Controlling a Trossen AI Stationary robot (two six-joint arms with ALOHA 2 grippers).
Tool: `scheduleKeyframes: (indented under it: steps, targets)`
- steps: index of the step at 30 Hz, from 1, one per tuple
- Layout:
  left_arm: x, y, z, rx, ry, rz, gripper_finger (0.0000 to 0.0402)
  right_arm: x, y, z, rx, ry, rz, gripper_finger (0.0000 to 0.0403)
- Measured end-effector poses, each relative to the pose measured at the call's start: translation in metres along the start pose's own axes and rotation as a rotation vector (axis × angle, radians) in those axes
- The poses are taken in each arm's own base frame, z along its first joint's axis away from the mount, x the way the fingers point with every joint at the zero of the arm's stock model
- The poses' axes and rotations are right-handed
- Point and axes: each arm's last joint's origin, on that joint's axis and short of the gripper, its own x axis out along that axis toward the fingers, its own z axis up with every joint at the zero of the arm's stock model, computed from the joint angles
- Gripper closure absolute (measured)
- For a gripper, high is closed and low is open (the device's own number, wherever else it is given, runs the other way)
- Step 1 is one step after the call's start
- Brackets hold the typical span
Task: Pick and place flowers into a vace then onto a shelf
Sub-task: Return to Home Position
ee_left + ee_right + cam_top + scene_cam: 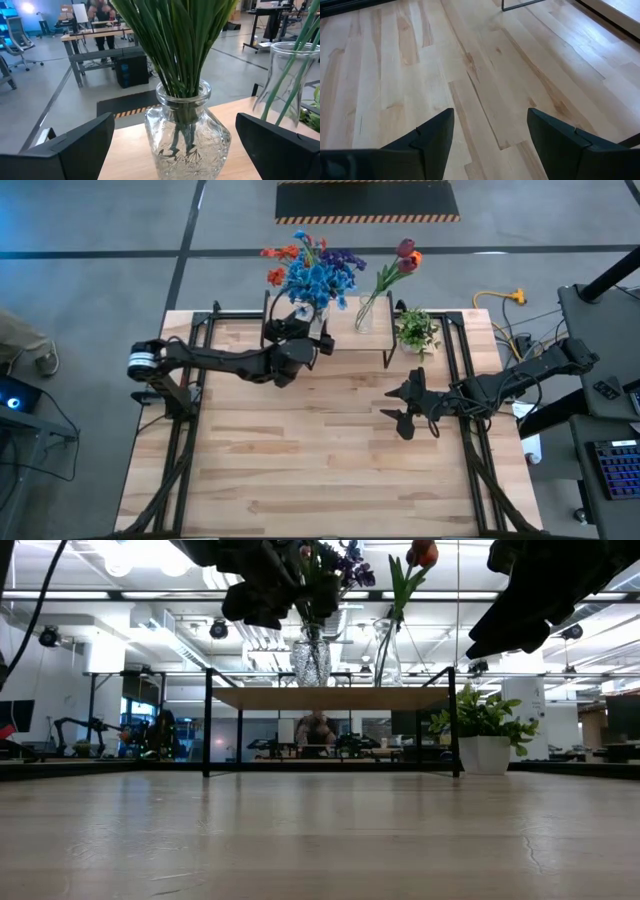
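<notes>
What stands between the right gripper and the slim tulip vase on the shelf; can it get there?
Probably yes. The right gripper hangs open over bare table; the slim vase stands at the shelf's right end. The potted plant sits beside that line, and the left gripper is at the other vase.

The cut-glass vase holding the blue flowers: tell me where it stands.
In the low view the cut-glass vase stands on the shelf, left of its middle, beside the plain clear vase, with the open left gripper facing it.
</notes>
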Motion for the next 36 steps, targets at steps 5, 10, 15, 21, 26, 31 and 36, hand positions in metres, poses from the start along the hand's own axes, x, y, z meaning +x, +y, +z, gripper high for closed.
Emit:
scheduleKeyframes:
  steps: [5, 10, 15, 21, 26, 31, 36]
  targets:
    - [-0.004, 0.003, 0.006, 0.01, -0.003, -0.004, 0.0004, 0.0, 0.0, 0.0, 0.0, 0.0, 0.0, 0.0161]
    - [-0.008, 0.008, 0.015, 0.025, -0.016, -0.002, 0.0004, 0.0, 0.0, 0.0, -0.001, 0.0, 0.0, 0.0161]
    - [-0.012, 0.01, 0.02, 0.05, -0.028, 0.016, 0.0004, 0.0, 0.0, 0.0, 0.0, -0.001, 0.0, 0.0161]
    - [-0.017, 0.01, 0.02, 0.081, -0.031, 0.024, 0.0004, 0.0, 0.0, 0.0, 0.002, -0.004, 0.002, 0.0161]
    - [-0.023, 0.008, 0.018, 0.106, -0.029, 0.035, 0.0004, 0.0, 0.0, 0.0, 0.002, -0.004, 0.002, 0.0161]
    - [-0.03, 0.007, 0.018, 0.145, -0.038, 0.065, 0.0004, 0.0, 0.0, 0.0, 0.002, -0.004, 0.003, 0.0161]
    - [-0.036, 0.005, 0.017, 0.164, -0.046, 0.094, 0.0004, 0.0, 0.0, 0.0, -0.004, -0.004, 0.002, 0.0161]
